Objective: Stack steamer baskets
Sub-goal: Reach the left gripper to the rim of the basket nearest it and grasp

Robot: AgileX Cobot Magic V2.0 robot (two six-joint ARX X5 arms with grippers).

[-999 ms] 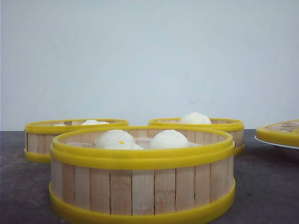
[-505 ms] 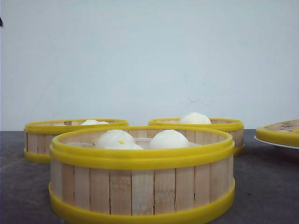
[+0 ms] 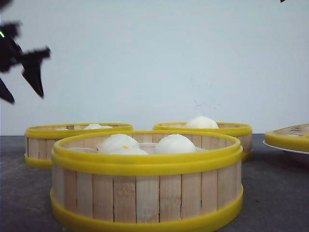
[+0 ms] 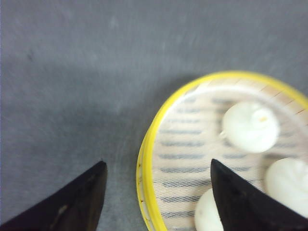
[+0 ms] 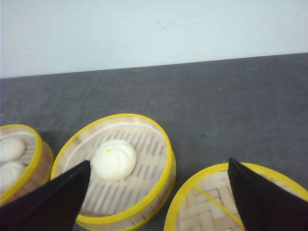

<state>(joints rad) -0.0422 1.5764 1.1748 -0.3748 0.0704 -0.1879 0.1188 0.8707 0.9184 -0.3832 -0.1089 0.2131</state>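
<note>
Three steamer baskets with white buns stand on the dark table: a near one, one at the back left and one at the back right. My left gripper hangs open in the air at the upper left. In the left wrist view it straddles the yellow rim of a basket holding three buns, well above it. My right gripper is open, high over the back right basket with its single bun. Neither gripper holds anything.
A flat yellow-rimmed bamboo lid lies on a white plate at the right edge; the lid also shows in the right wrist view. A pale wall closes the back of the table.
My left gripper has come into the front view at the upper left. A dark tip of the right arm now shows at the top right corner. The baskets have not moved.
</note>
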